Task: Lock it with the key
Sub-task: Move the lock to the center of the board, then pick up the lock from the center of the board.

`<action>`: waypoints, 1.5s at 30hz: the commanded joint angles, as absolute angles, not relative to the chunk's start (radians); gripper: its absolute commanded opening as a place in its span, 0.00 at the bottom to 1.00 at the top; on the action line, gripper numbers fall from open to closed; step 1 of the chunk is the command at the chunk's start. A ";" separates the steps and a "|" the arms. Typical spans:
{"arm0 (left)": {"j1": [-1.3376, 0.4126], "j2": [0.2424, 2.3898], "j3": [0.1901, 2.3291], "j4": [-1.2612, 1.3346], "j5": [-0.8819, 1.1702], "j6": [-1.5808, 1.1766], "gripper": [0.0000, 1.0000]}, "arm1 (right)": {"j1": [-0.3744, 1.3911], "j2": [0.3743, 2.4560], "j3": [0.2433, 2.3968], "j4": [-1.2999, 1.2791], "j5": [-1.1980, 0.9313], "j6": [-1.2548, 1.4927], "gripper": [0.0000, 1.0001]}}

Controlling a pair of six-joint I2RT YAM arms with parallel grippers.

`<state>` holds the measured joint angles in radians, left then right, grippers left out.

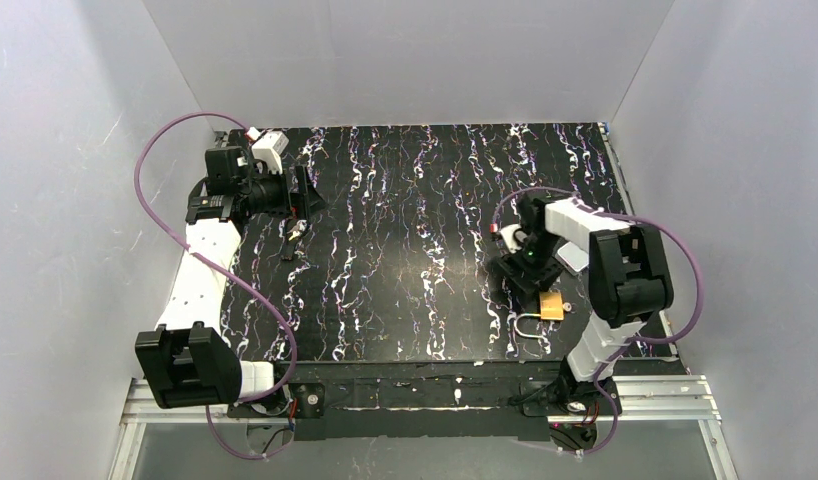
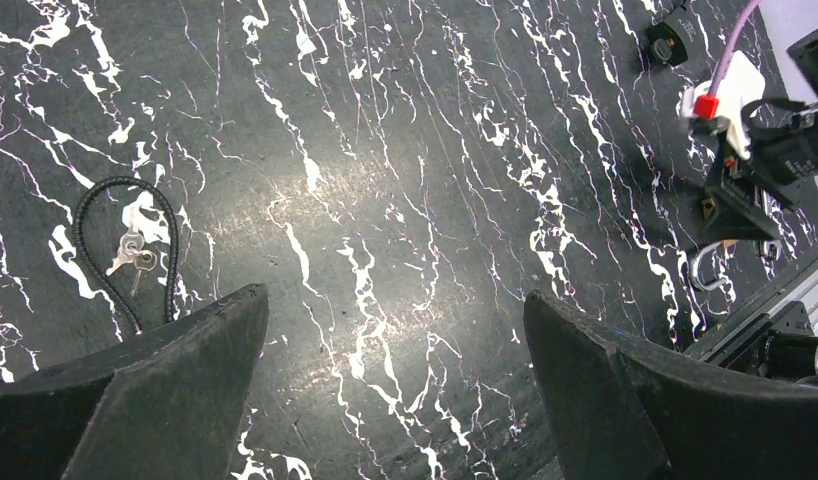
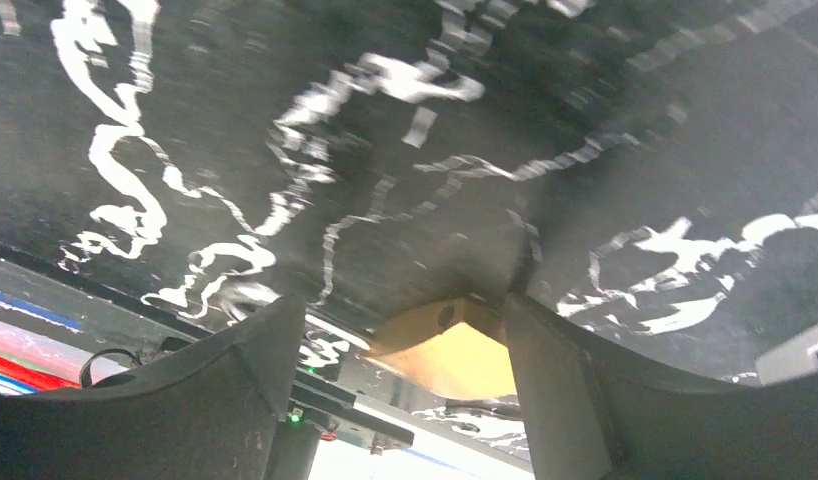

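The brass lock lies on the black marbled mat near the front right, its silver shackle pointing to the left. My right gripper hovers just behind it, jaws apart. In the right wrist view the lock sits between the fingers, close against the right finger, with a gap to the left one. The key lies at the far left on a black cord loop; the keys show left of my open, empty left gripper, which is held above the mat.
A small black object lies on the mat beyond the right arm in the left wrist view. White walls enclose the mat on three sides. The metal rail runs along the near edge.
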<state>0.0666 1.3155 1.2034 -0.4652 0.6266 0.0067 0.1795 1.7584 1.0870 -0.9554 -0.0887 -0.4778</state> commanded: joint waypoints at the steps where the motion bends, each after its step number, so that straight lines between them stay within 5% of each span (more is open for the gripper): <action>1: 0.066 1.300 1.217 -0.484 0.638 0.011 0.98 | 0.273 1.715 1.104 -0.928 -0.099 -0.465 0.83; 6: 0.066 1.281 1.219 -0.486 0.640 0.021 0.98 | 0.272 1.583 1.094 -0.952 -0.039 -0.641 0.98; 23: 0.066 1.279 1.225 -0.485 0.700 0.022 0.98 | 0.045 1.370 0.953 -0.972 -0.262 -1.582 0.98; 45: 0.066 1.278 1.225 -0.474 0.690 0.008 0.98 | 0.042 1.429 0.723 -0.829 -0.261 -1.765 0.98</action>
<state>0.0666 1.3067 1.2049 -0.4717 0.6727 0.0071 0.0452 1.4090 0.7513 -0.8932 -0.2436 -1.7313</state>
